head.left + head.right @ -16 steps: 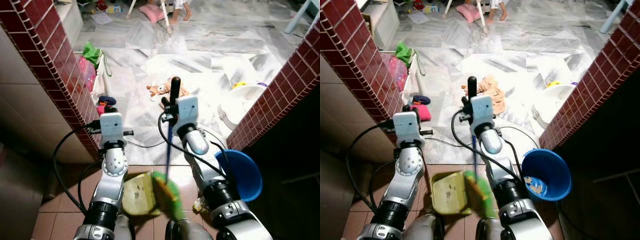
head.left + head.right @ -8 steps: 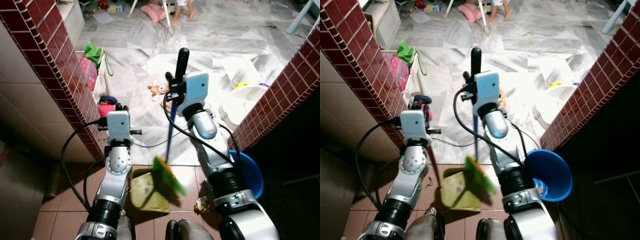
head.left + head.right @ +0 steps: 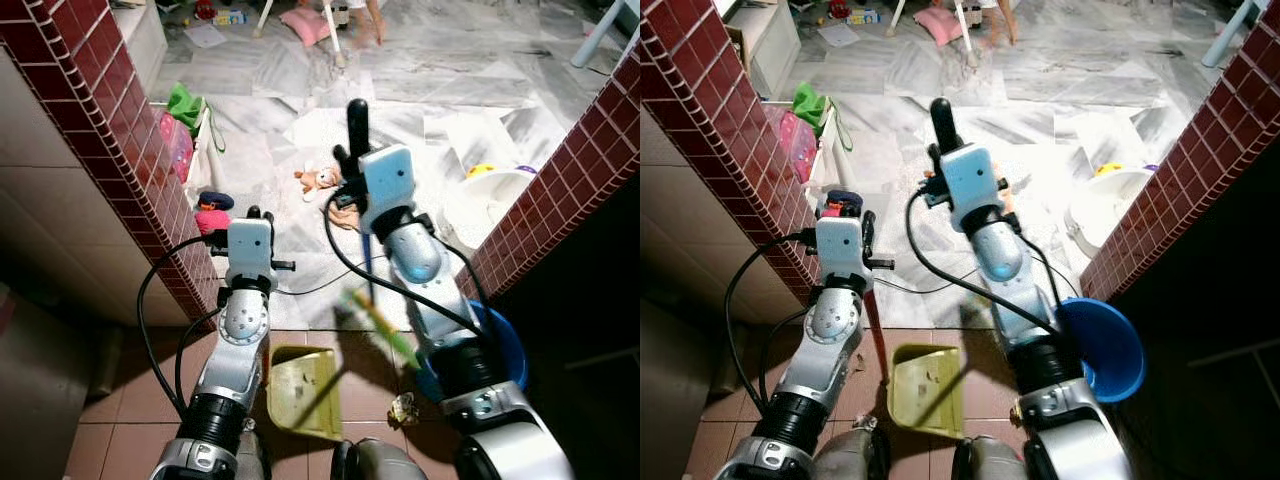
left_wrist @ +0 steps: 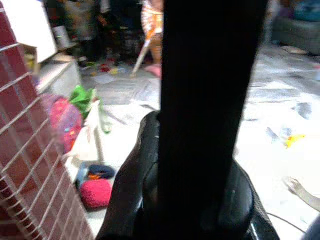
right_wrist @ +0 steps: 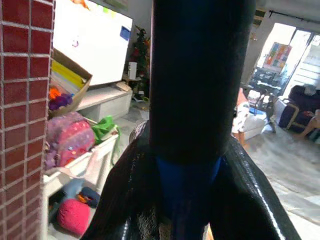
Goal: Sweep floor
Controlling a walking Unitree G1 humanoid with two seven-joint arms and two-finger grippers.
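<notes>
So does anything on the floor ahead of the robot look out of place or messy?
Yes. A tan stuffed toy lies on the white marble floor, and a pink cushion lies farther off. A crumpled scrap of litter sits on the brown tiles near the yellow-green dustpan, not yet swept in.

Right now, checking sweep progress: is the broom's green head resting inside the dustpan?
No, the broom head hangs raised, right of the dustpan, above the floor.

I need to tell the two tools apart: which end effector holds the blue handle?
The right end effector holds the blue broom handle; the left end effector holds the red dustpan handle.
</notes>
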